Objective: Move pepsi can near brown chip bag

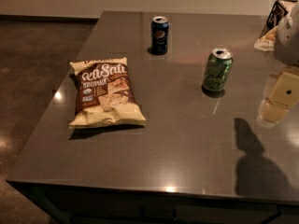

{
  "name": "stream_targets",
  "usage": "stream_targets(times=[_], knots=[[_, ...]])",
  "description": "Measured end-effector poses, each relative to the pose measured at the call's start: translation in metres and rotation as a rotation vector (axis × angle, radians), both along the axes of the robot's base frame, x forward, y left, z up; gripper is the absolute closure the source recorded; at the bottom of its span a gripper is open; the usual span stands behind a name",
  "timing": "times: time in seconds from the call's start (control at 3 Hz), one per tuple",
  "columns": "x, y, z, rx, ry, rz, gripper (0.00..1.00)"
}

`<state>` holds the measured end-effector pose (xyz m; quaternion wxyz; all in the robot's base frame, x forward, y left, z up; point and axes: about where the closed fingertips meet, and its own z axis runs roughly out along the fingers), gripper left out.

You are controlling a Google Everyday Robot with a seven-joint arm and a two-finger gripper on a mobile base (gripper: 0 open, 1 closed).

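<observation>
While tool (279, 102) hangs right, pepsi can (160, 34) upright, brown chip bag (105, 93) flat.

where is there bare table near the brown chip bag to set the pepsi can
Widest bare patch: between the brown chip bag and the green can, running to the front edge of the table. A smaller one lies between the bag's top and the pepsi can. Crowded at the right edge, where the gripper hangs.

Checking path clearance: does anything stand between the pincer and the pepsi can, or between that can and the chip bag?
The green can stands roughly between the pincer, at the right edge, and the pepsi can. Nothing visible lies between pepsi can and bag.
</observation>
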<state>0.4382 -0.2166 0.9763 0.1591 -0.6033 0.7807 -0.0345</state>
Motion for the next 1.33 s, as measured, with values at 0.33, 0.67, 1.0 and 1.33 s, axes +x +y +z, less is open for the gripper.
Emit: stream_targets(times=[0.33, 0.67, 1.0, 1.33], knots=[[0.000, 0.000, 0.000, 0.000, -0.002, -0.001, 0.00], [0.020, -0.001, 0.000, 0.030, -0.018, -0.047, 0.00], [0.053, -0.007, -0.002, 0.077, -0.044, -0.116, 0.00], [0.090, -0.004, -0.002, 0.129, -0.068, -0.164, 0.00]])
